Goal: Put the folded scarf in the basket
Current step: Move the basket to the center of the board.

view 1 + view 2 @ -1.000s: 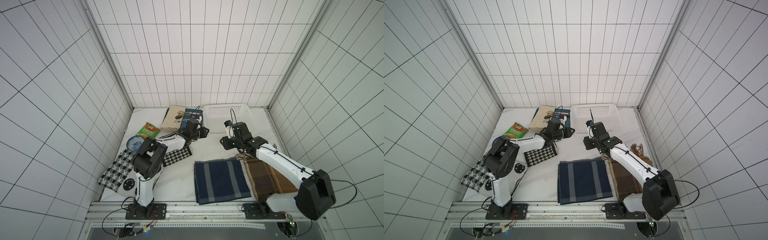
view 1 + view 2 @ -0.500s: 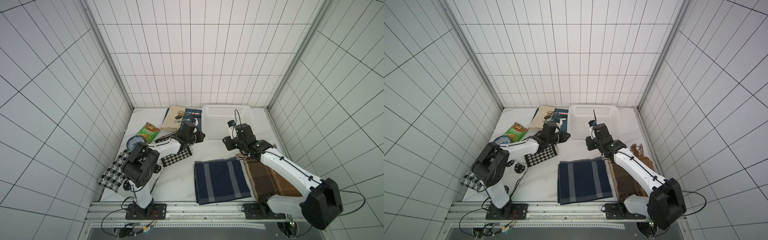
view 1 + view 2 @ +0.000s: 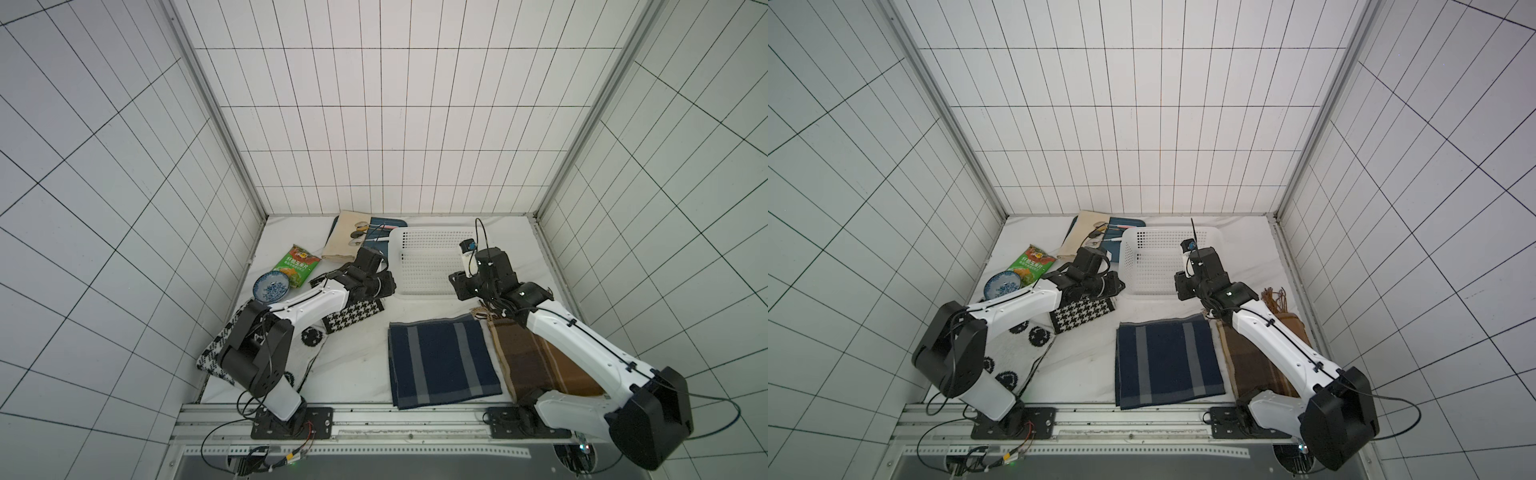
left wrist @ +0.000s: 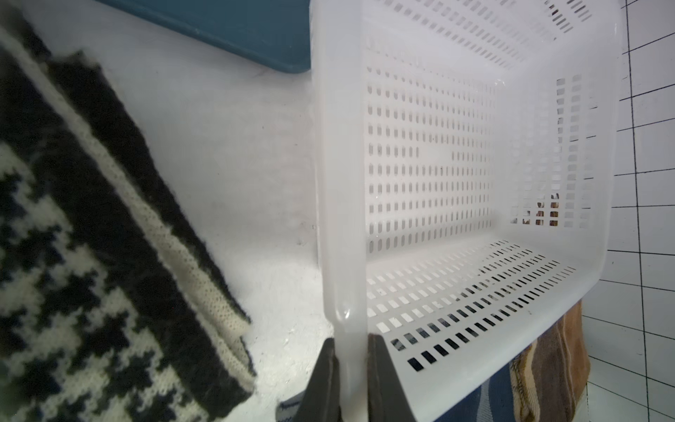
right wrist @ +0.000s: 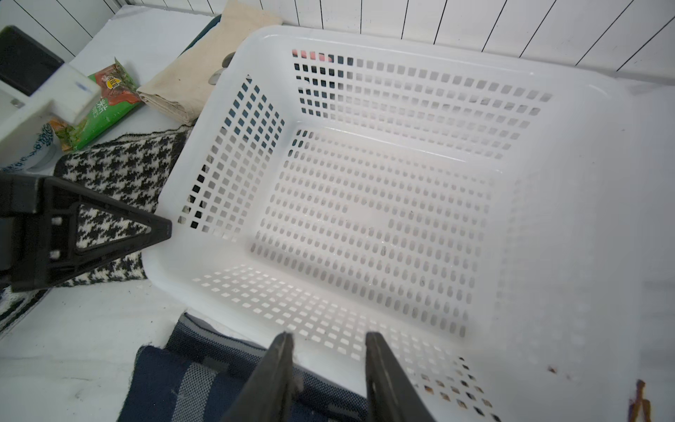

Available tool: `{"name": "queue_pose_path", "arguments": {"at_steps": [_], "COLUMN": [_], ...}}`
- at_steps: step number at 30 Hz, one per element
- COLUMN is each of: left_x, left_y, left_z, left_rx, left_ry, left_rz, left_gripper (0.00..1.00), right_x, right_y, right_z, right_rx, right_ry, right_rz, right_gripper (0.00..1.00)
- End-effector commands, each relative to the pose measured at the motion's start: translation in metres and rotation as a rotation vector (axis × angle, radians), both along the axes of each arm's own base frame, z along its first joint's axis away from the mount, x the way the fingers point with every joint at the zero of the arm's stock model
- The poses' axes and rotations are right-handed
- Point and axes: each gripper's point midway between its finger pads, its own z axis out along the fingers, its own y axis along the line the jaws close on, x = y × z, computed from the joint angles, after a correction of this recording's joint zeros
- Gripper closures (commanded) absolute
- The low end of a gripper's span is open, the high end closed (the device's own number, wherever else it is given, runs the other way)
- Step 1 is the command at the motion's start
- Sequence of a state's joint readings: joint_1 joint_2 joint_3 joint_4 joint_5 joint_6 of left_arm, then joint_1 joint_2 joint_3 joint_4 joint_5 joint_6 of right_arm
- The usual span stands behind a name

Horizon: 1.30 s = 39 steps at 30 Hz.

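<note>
The basket (image 3: 428, 266) stood near the table's back edge, nearer the front than before. The left gripper (image 4: 350, 380) was clamped on its rim; the right gripper (image 5: 328, 369), jaws half apart, hovered above its front wall, holding nothing.

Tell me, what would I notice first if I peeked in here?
Probably the big white basket at the back of the table, empty, with the left gripper pinching its rim and the right gripper open over its near edge. Next, the dark blue striped scarf folded flat at the front.
</note>
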<state>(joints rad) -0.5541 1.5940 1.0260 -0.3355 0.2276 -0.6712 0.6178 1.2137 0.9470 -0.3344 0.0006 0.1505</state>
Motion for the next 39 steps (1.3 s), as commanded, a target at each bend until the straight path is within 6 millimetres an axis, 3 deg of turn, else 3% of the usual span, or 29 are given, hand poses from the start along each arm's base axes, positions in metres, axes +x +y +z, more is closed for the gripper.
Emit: {"name": "queue_pose_path", "arguments": {"at_steps": [1,10,13,18,19,20,22,24,30,32,36,39], "left_x": [-0.023,-0.033,-0.032,-0.029,-0.029,-0.028,-0.027,-0.026,-0.035,-0.039,-0.026,-0.008], "left_y": [0.026,0.053,0.055,0.057,0.055,0.053,0.049,0.048,0.050,0.051,0.056,0.058], "left_z": [-0.018,-0.010,-0.012,-0.016,-0.014,-0.012,-0.006,0.000,0.040,0.051,0.044,0.033], "left_rx": [0.108,0.132,0.129,0.146,0.137,0.125,0.101,0.096,0.053,0.058,0.081,0.159], "left_ry": [0.056,0.055,0.062,0.060,0.053,0.041,0.023,0.007,-0.127,-0.183,-0.249,-0.234], "left_rz": [-0.016,0.010,0.006,0.004,-0.001,-0.005,-0.019,-0.022,-0.008,-0.012,0.022,0.037], "left_gripper": [1.00,0.98,0.92,0.75,0.65,0.61,0.60,0.47,0.42,0.20,0.18,0.18], "right_x": [-0.004,-0.004,-0.004,-0.005,-0.005,-0.004,-0.004,-0.005,-0.009,-0.008,0.001,0.019], "right_y": [-0.005,-0.003,-0.003,-0.004,-0.004,-0.004,-0.005,-0.005,-0.007,-0.009,-0.023,-0.056], "right_z": [-0.018,-0.026,-0.027,-0.030,-0.029,-0.029,-0.029,-0.029,-0.022,-0.021,-0.026,-0.029], "right_rx": [-0.055,-0.068,-0.071,-0.075,-0.074,-0.074,-0.074,-0.074,-0.049,-0.041,-0.125,-0.249], "right_ry": [0.026,0.053,0.052,0.056,0.054,0.052,0.050,0.050,0.031,0.016,0.002,-0.047], "right_rz": [-0.007,0.006,0.005,0.003,0.001,0.000,-0.002,-0.003,-0.006,-0.016,-0.082,-0.226], "right_gripper": [0.64,0.63,0.62,0.58,0.57,0.56,0.55,0.54,0.53,0.51,0.51,0.50]}}
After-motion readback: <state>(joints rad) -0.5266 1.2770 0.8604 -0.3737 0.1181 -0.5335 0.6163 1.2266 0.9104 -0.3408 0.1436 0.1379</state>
